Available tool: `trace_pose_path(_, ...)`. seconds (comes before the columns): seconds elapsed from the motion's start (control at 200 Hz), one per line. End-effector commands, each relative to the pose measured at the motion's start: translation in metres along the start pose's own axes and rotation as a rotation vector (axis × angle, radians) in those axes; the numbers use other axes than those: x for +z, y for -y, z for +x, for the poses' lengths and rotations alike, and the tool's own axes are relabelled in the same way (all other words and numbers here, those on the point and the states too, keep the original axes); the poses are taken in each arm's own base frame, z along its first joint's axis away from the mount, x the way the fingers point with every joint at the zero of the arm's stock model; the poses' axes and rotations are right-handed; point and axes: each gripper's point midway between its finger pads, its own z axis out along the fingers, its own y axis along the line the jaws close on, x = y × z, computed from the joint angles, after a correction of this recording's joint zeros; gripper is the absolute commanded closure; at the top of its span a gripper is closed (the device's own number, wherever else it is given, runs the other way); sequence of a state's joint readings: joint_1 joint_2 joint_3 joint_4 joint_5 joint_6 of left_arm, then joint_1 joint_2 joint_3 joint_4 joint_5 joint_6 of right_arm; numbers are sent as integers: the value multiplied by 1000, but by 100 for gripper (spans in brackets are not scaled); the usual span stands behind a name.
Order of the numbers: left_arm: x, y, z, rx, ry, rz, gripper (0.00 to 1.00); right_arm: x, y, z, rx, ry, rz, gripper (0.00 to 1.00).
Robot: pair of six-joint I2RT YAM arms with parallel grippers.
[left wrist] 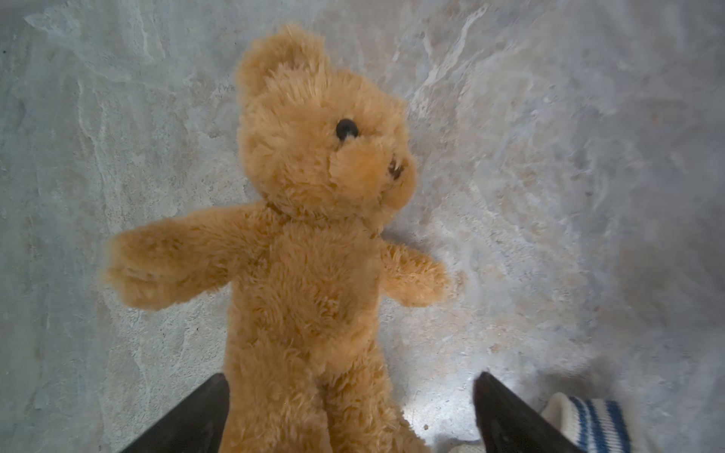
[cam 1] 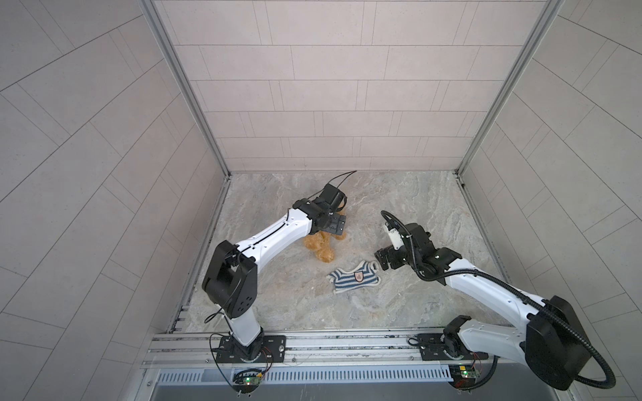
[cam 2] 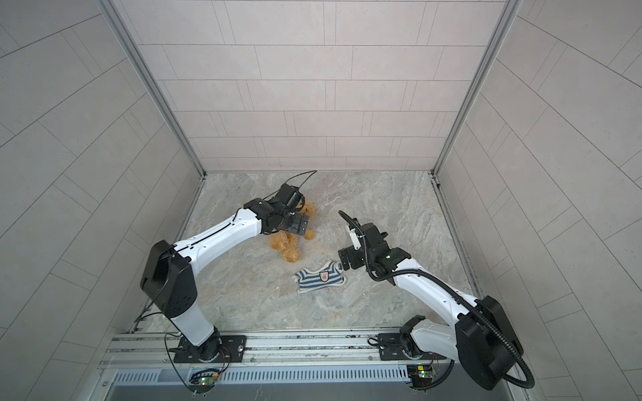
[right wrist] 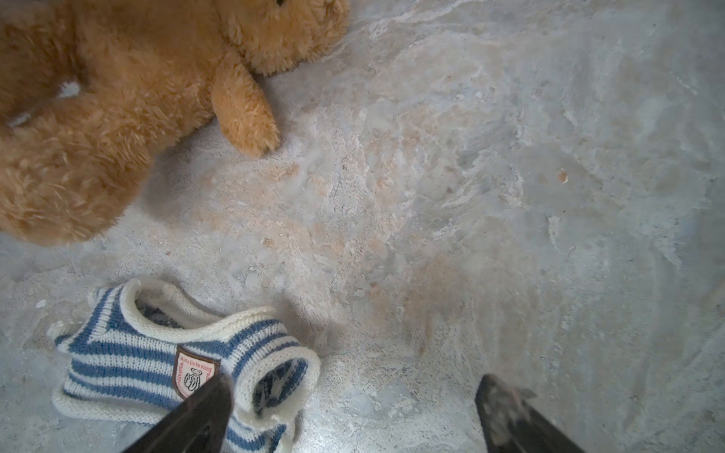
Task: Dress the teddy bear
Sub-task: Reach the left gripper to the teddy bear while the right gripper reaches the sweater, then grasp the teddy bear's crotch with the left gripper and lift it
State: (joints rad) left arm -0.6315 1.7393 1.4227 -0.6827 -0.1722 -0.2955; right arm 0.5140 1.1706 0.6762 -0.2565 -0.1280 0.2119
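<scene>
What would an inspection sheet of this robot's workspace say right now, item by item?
Surface: marbled grey tabletop.
Job's things: teddy bear on its back, undressed; striped shirt flat near its feet, not touching.
Clutter: one pale crumb.
Hands: left hand open, astride the bear's legs; right hand open, above the shirt's sleeve.
Cables: thin black cable looping off the left wrist; ribbed hose along the right arm.
Surroundings: tiled walls on three sides; metal rail in front.
</scene>
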Motion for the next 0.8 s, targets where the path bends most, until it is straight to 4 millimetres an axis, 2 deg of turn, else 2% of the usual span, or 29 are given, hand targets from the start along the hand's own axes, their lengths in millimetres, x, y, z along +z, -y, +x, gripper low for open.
trace_pose_path(0.0, 3, -12, 4, 40, -33, -82, 0, 1, -9, 7, -20, -15, -40, 0)
trace_pose_path(0.375, 36, -16, 12, 97, -113, -143, 3, 18, -27, 16, -57, -78, -92, 0)
trace_pose_path(0.561, 52, -21, 11, 75, -130, -136, 10, 23, -41, 18, -82, -92, -132, 1)
trace_pose_path(0.796, 72, -26, 22, 44, -168, -114, 24, 31, -53, 20, -118, -130, -142, 3)
